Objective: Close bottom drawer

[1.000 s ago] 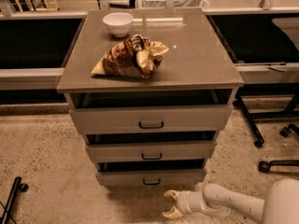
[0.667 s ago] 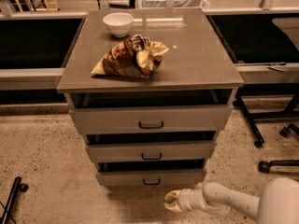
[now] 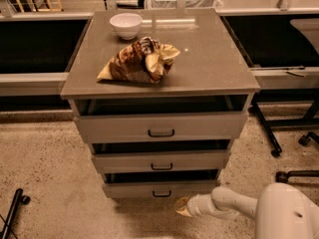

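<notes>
Bottom drawer [image 3: 159, 188] is sitting pulled partway out at the foot of the cabinet [image 3: 214, 59], with a dark gap showing above its flat front, so it is waiting for a push straight back. On the cabinet's top, toward the left rear, a white bowl [image 3: 125, 24] is resting. A crumpled snack bag [image 3: 139, 61] is lying just in front of it, nearer the middle, and neither is bearing on the job. Below them the top drawer [image 3: 114, 127] and middle drawer [image 3: 124, 162] are likewise standing ajar. Just right of the bottom drawer's small dark handle [image 3: 161, 193] and slightly below its front panel, the gripper [image 3: 183, 206] is hovering near the floor, apparently not touching the panel. It is nearly closed. The arm [image 3: 234, 205] is reaching in from the cabinet's right, probably lining up so the tip can press on that front.
</notes>
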Controlling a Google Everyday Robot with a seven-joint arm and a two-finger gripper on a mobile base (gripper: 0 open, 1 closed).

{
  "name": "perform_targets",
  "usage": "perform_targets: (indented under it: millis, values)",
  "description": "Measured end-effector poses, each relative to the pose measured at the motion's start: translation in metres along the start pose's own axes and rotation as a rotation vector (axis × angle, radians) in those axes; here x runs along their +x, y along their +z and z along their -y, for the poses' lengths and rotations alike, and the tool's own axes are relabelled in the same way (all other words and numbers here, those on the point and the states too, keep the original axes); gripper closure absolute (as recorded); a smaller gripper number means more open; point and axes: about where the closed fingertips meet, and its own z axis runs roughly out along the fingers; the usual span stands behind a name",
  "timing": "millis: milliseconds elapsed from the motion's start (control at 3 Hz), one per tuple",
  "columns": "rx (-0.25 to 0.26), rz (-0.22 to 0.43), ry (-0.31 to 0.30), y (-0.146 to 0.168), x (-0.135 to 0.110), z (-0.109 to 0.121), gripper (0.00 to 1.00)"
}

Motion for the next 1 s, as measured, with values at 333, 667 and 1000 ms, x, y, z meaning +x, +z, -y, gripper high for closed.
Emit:
perform_targets:
  millis: [333,667,1000]
  values:
    - [0.011,-0.019,0.005,0.014,0.005,0.014,0.69]
    - [0.032,-0.017,0.012,0.03,0.004,0.026,0.39]
    - [0.048,0.009,0.02,0.036,0.0,0.031,0.15]
